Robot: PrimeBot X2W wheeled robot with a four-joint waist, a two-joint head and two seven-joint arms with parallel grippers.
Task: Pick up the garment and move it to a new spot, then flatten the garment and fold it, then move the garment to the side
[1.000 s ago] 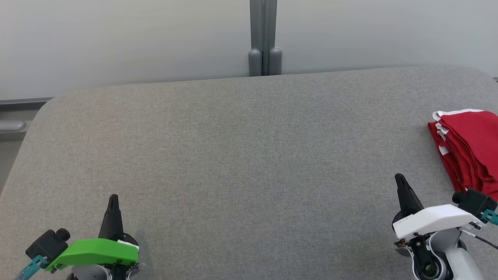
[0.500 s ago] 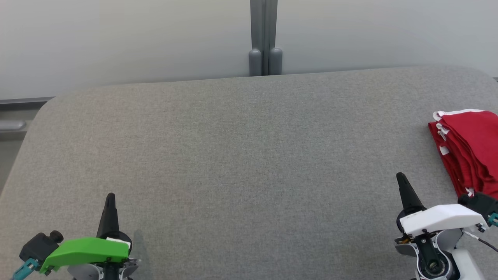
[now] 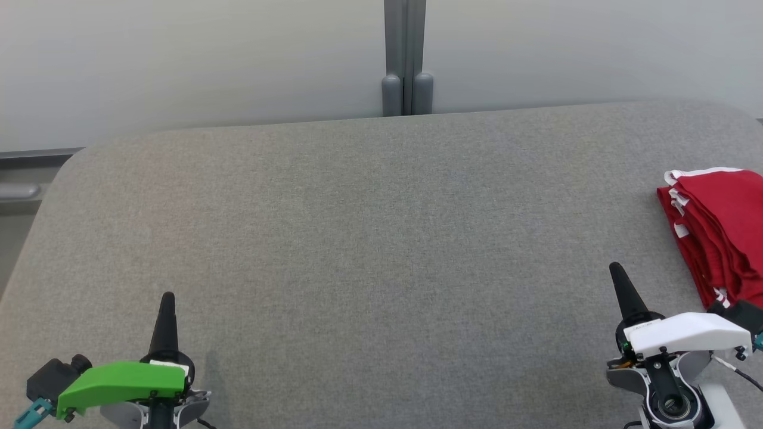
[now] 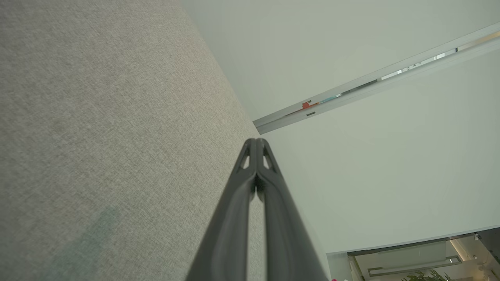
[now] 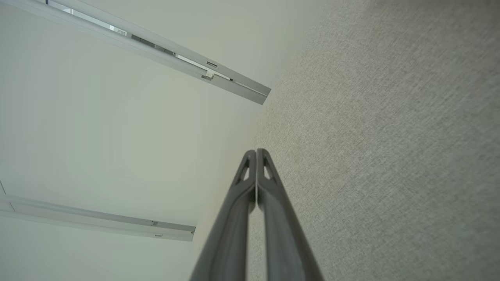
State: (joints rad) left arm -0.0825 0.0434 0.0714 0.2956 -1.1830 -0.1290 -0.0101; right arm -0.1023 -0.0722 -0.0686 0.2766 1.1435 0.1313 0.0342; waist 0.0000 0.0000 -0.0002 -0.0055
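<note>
We see our left gripper [image 3: 167,298] and right gripper [image 3: 616,269] both pressed shut and holding nothing, fingers pointing forward over the grey table [image 3: 381,226]. The folded red garment [image 3: 721,226] lies near the right gripper, on its right and slightly ahead.

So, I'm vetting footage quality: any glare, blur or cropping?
Head view: soft even light, no glare; the red garment is cut by the right edge. Left wrist view: greenish cast on the table beside the left gripper. Right wrist view: wall rails slant.
</note>
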